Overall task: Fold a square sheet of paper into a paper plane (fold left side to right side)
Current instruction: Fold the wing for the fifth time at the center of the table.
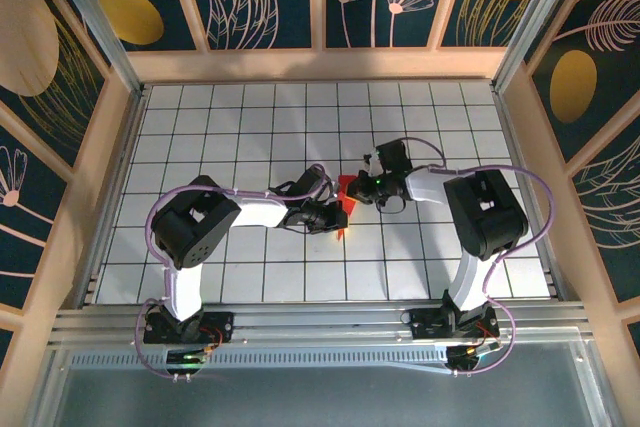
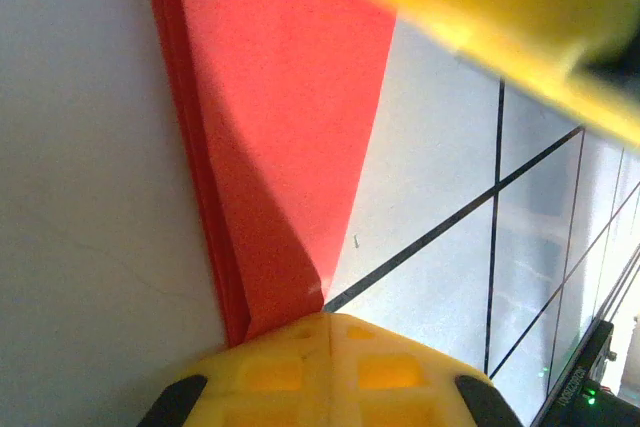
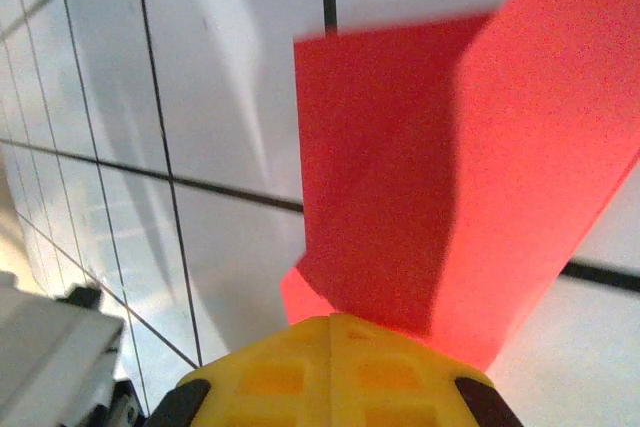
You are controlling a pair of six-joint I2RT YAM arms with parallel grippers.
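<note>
The red paper (image 1: 346, 187) lies folded on the white grid table, mid-table between the two arms. In the left wrist view the paper (image 2: 280, 97) is a long layered strip that narrows toward my left gripper (image 2: 328, 319). Those yellow fingers are shut and sit on the paper's narrow end. In the right wrist view the paper (image 3: 400, 167) shows a darker shaded panel beside a brighter one, and my right gripper (image 3: 332, 319) is shut with its tips on the paper's near edge. From above, the left gripper (image 1: 338, 217) and right gripper (image 1: 362, 190) nearly touch over the paper.
The table (image 1: 250, 117) has wooden walls on three sides and a metal rail (image 1: 320, 322) along the near edge. A blurred yellow finger (image 2: 480, 7) of the right gripper crosses the top of the left wrist view. An arm base with a green light (image 2: 590, 387) shows bottom right.
</note>
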